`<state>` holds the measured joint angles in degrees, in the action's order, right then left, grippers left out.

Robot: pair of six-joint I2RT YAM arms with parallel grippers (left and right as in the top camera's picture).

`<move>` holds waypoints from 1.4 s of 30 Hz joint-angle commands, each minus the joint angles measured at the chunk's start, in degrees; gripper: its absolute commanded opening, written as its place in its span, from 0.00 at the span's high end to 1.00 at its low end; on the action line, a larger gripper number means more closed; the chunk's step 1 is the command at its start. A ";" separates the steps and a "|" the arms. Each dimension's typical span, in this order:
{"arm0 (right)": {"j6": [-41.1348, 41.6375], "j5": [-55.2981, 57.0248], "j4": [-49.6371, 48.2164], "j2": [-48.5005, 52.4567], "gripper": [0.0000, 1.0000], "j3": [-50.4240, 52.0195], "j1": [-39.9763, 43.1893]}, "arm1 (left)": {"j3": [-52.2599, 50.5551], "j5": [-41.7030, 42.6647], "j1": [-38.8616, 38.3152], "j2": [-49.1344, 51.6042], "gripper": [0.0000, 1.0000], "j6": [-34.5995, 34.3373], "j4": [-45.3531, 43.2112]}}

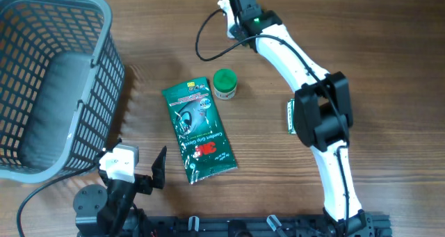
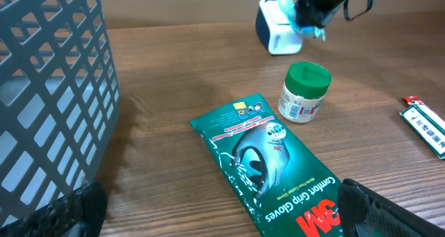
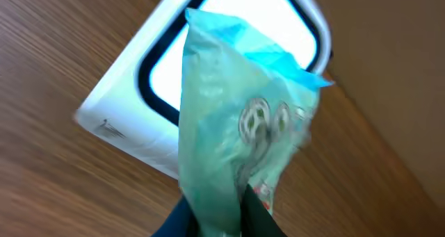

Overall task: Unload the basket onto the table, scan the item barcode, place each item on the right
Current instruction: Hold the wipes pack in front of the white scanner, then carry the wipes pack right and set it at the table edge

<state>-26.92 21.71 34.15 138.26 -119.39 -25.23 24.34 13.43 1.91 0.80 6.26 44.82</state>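
Our right gripper (image 3: 215,219) pinches a pale blue plastic packet (image 3: 236,126) over the white box scanner (image 3: 118,122), left gripper (image 1: 139,169) spread idle; next we carry it away and let it go.

Right arm (image 1: 292,56): glossy white tubular links, bulky black joint housings (image 1: 323,112), a green light (image 1: 256,19) at the wrist, a thin black cable (image 1: 197,42) looping beside it. Left arm (image 1: 111,202): black, with a white camera block (image 1: 119,162) and rough-textured black fingers (image 2: 73,213).

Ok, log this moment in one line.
step: scan | right hand: shut on blue packet, held at scanner | left hand: open, near glove pack
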 commanded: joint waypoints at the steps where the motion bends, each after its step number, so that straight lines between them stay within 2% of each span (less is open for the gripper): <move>1: -4.09 4.20 -0.66 2.03 0.96 -1.68 0.39 | -0.39 0.68 -0.31 -0.37 0.00 -0.76 -0.13; 14: -3.87 5.29 2.36 1.77 0.96 -4.92 -0.66 | -0.39 0.68 -0.31 -0.37 0.00 -0.76 -0.13; 18: 3.19 4.76 6.99 0.02 0.96 -6.62 -0.61 | -0.39 0.66 -0.31 -0.37 0.00 -0.76 -0.13; 24: 14.60 4.44 19.71 -11.13 0.96 -8.11 1.99 | -0.39 0.68 -0.31 -0.37 0.00 -0.76 -0.13; 29: 21.73 4.44 28.09 -13.20 0.96 -7.61 16.50 | -0.39 0.68 -0.31 -0.37 0.00 -0.76 -0.13; 34: 28.65 3.04 26.47 -10.32 0.96 -5.46 36.54 | -0.39 0.68 -0.31 -0.37 0.00 -0.76 -0.13; 40: 31.08 -15.43 23.91 -5.92 0.96 -3.48 55.08 | -0.39 0.68 -0.31 -0.37 0.00 -0.76 -0.13; 42: 33.66 -17.79 24.00 -4.44 0.96 -3.48 59.41 | -0.39 0.68 -0.31 -0.37 0.00 -0.76 -0.13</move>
<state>2.28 13.08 58.13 131.44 -123.15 30.11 24.34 13.43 1.91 0.80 6.26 44.82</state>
